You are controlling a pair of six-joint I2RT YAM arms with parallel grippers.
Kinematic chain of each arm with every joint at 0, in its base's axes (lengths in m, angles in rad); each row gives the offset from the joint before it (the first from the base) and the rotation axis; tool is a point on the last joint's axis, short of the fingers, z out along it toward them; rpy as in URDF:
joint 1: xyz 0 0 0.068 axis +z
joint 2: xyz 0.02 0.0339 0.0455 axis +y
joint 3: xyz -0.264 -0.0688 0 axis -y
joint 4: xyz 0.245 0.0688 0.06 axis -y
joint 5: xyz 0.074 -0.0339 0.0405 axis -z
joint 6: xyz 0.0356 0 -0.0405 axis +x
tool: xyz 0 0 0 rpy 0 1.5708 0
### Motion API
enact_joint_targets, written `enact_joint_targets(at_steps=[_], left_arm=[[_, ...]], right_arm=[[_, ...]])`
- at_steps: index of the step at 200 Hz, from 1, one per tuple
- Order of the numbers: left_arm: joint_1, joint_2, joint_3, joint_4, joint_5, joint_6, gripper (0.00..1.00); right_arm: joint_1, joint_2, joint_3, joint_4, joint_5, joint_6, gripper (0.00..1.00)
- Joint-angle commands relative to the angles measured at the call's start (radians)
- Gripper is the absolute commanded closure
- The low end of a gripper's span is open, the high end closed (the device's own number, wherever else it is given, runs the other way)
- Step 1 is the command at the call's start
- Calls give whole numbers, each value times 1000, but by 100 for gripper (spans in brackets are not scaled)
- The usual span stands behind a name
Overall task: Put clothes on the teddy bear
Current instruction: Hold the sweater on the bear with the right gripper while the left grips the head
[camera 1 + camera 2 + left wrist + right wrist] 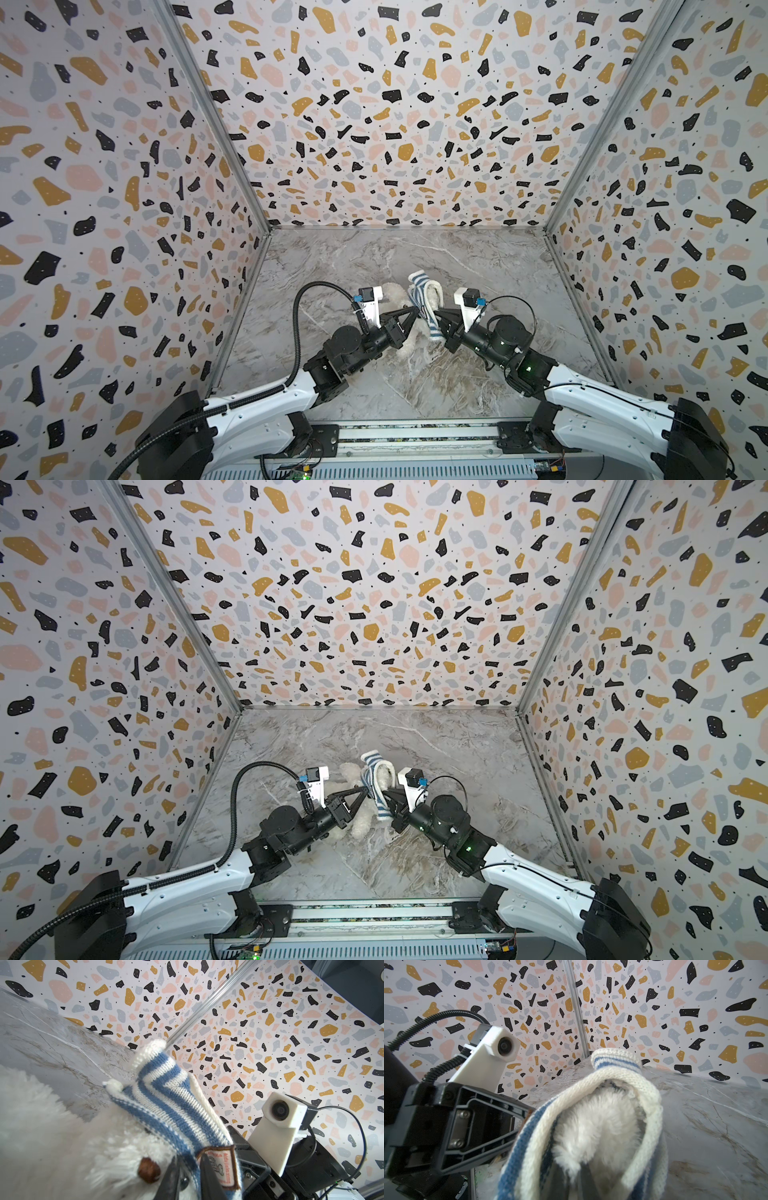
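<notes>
One teddy bear (404, 348) lies on the marble surface (478, 270) between two claws, long axis running roughly left to right, legs to the left. One striped shirt (419, 291) wraps its right end. The left claw (415, 311) and right claw (435, 312) each pinch the shirt, nearly closed.

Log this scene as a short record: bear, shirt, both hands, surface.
bear: white teddy bear lying on the marble table
shirt: striped shirt partly pulled over the bear, fur showing inside its opening
left hand: closed on the shirt beside its badge
right hand: closed on the shirt's edge
task state: bear not yet dressed
</notes>
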Motion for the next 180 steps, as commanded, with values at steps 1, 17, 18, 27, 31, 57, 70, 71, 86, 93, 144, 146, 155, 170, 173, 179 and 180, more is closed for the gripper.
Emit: enact_joint_targets(at_steps=[1, 17, 18, 27, 31, 57, 70, 71, 86, 93, 144, 146, 155, 170, 173, 179, 180], left_arm=[[-6, 16, 14, 54, -22, -24, 75], [-9, 29, 24, 51, -25, -27, 72], [-8, 29, 25, 52, -26, -27, 72], [-9, 39, 31, 52, -25, -25, 72], [-11, 42, 33, 53, -23, -25, 72], [-16, 69, 37, 87, -11, -31, 78], [-17, 73, 32, 106, -4, -35, 83], [-17, 73, 31, 105, -3, -35, 83], [-20, 70, 28, 100, -4, -26, 90], [-19, 68, 28, 91, -3, -19, 94], [-20, 36, 17, -2, -12, 18, 100], [-21, 35, 15, -5, -12, 18, 100], [-21, 31, 15, -24, -4, 49, 100], [-21, 33, 22, -66, 16, 76, 100], [-21, 33, 24, -74, 21, 81, 100], [-20, 36, 27, -89, 31, 92, 100], [-21, 37, 28, -91, 33, 93, 100]], right_arm=[[23, -30, 12, 123, 13, -22, 100], [37, -31, 8, 130, 30, -38, 100], [37, -31, 7, 130, 31, -39, 100], [47, -31, 3, 135, 40, -46, 100], [50, -33, 1, 141, 44, -49, 100], [57, -20, -10, 153, 58, -50, 100], [61, -19, -9, 149, 66, -55, 100], [62, -19, -9, 148, 67, -55, 100], [73, -26, -7, 134, 88, -63, 100], [79, -30, -10, 131, 100, -66, 100], [83, -54, -11, 101, 155, -72, 100], [83, -55, -12, 99, 158, -73, 100], [83, -57, -12, 92, 169, -73, 100], [82, -60, -13, 87, 184, -75, 100], [83, -60, -14, 86, 186, -73, 100], [82, -61, -14, 87, 189, -73, 100], [82, -60, -14, 86, 189, -73, 100]])
